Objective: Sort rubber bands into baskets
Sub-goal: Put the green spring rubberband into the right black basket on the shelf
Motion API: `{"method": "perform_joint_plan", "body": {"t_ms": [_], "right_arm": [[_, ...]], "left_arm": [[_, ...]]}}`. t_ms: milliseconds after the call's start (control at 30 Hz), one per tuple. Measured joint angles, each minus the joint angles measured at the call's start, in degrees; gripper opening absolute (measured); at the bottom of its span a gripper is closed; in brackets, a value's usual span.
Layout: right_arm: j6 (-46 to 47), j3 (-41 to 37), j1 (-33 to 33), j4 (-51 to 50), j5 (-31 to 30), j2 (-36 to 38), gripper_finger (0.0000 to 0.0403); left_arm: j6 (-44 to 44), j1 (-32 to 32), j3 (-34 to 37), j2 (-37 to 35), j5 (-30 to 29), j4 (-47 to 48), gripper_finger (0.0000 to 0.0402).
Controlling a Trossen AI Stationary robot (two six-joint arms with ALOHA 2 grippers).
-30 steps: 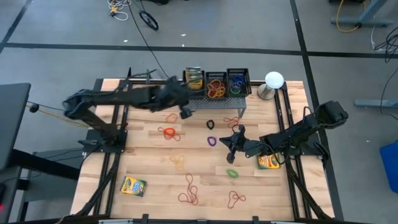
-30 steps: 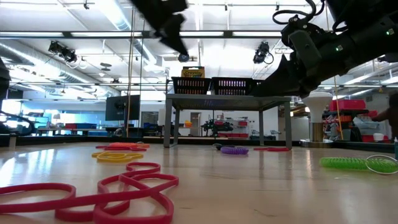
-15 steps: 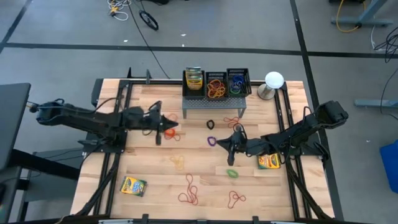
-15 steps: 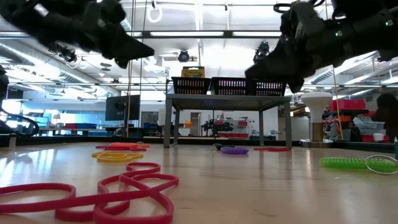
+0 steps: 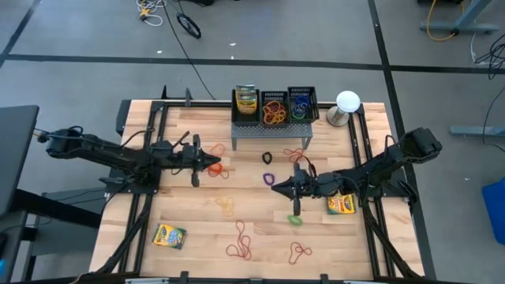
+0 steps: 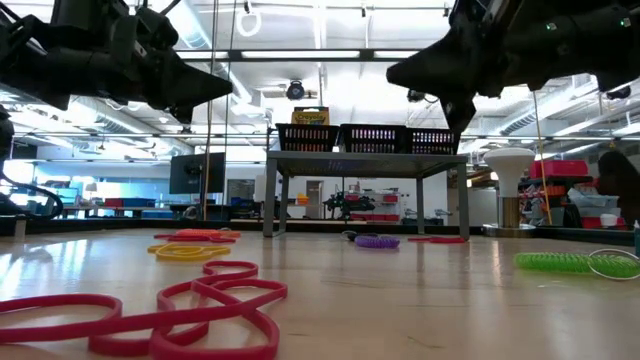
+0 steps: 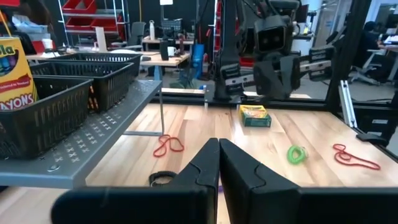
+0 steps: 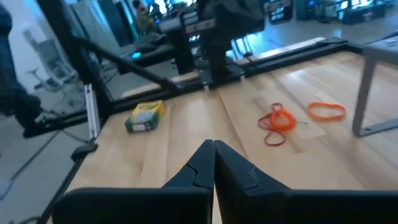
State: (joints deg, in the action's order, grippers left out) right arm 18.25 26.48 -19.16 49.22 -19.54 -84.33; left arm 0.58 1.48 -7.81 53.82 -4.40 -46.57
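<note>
Left pincer and right pincer, both pressed together, empty, above counter; rubber bands scattered, baskets on stand; spread fingers before descending on one band.

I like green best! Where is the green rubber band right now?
In the high view, the green rubber band lies on the table's right half, just left of a crayon box and below the right gripper.

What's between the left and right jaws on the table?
High view: between the left gripper and right gripper lie bare wood and a purple rubber band, close to the right one.
</note>
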Motion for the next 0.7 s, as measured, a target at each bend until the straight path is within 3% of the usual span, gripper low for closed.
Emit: {"method": "perform_joint_plan", "body": {"t_ms": [100,367,533,700], "right_arm": [[0.27,3.16,0.0,-9.09,0.36,0.0,0.0006],[6.11,20.68,-1.3,-55.08,0.53,0.0,0.0008],[11.08,23.05,-2.32,-57.7,3.5,0.0,0.0022],[21.8,23.05,-5.05,-63.64,6.36,0.0,0.0057]], "left_arm": [[0.0,0.02,0.0,0.02,-0.02,0.02,0.0016],[0.0,0.02,0.0,0.02,-0.02,0.02,0.0016],[0.0,0.02,0.0,0.02,-0.02,0.02,0.0016],[0.0,0.02,0.0,0.04,-0.02,0.02,0.0016]]}}
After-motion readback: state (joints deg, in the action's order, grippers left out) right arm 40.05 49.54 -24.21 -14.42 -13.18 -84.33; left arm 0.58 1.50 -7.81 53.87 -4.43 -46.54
